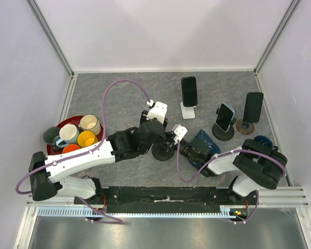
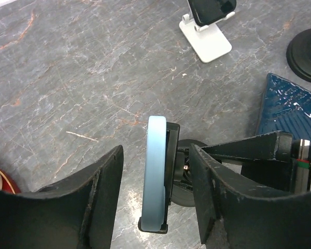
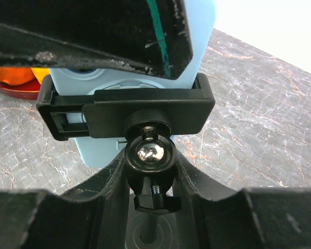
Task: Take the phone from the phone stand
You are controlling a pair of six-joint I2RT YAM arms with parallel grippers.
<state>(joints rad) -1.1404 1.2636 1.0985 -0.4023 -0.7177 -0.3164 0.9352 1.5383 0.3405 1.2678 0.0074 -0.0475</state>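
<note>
Two wrist views alone show the left hand [image 2: 155, 155] open astride the phone [image 2: 156, 174] clamped in its phone stand [image 3: 129, 111], right hand [image 3: 151, 168] gripping its ball joint [image 3: 152, 154]; overhead, five cups [image 1: 69, 134] sit in a red tray [image 1: 50, 150].

Phone [image 2: 155, 176]: lt blue case. Phone stand [image 3: 127, 111]: blk. Table [image 2: 67, 78]: gry marble patt. w/ wht + rust veins. Mat [image 2: 293, 111]: dk blue, ribbed. 2nd stand [image 2: 207, 45]: wht. Tray [image 1: 48, 149]: red. Cups [image 1: 68, 133]: cream, orange, yellow, teal.
</note>
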